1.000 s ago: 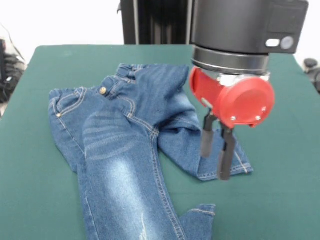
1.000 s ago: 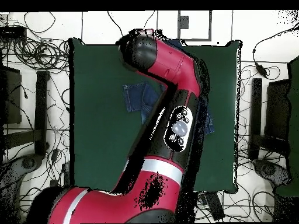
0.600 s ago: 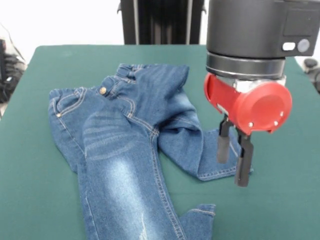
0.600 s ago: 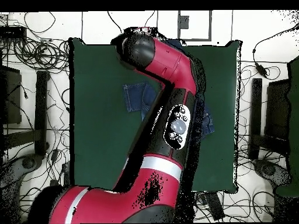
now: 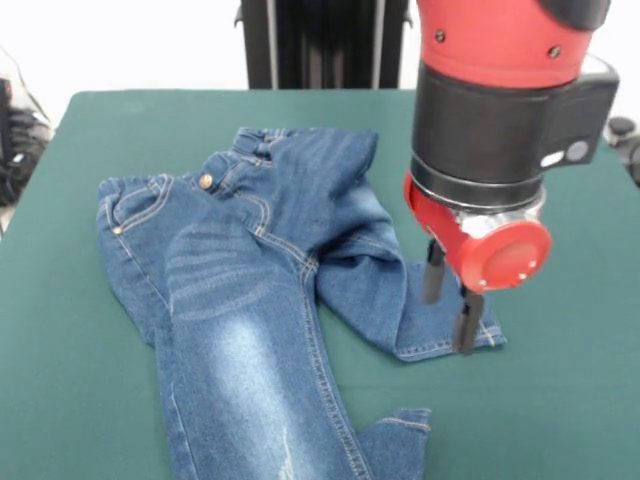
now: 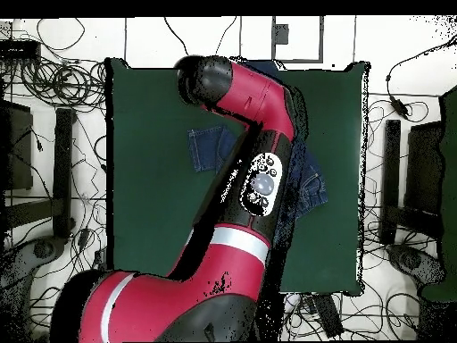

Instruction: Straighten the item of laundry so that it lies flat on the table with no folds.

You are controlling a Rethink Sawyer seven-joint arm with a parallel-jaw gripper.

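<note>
The item of laundry (image 5: 250,270), a small pair of blue jeans with faded patches, lies crumpled on the table (image 5: 80,350). One leg runs toward the front edge with its hem turned over. The other leg is folded out to the right. My gripper (image 5: 450,300) hangs open right over that right leg's hem, its two black fingers (image 5: 433,272) apart with nothing between them. From overhead, only parts of the jeans (image 6: 207,147) show on the green table (image 6: 152,205), and my red arm (image 6: 259,179) hides the gripper.
Green cloth lies bare to the right of the gripper (image 5: 570,380) and along the left side. Tangled cables (image 6: 54,85) and dark stands (image 6: 64,161) surround the table on the floor.
The gripper swung right, then came back a little and sank toward the right leg's hem. The wrist tilted so its red top shows. The jeans have not moved.
</note>
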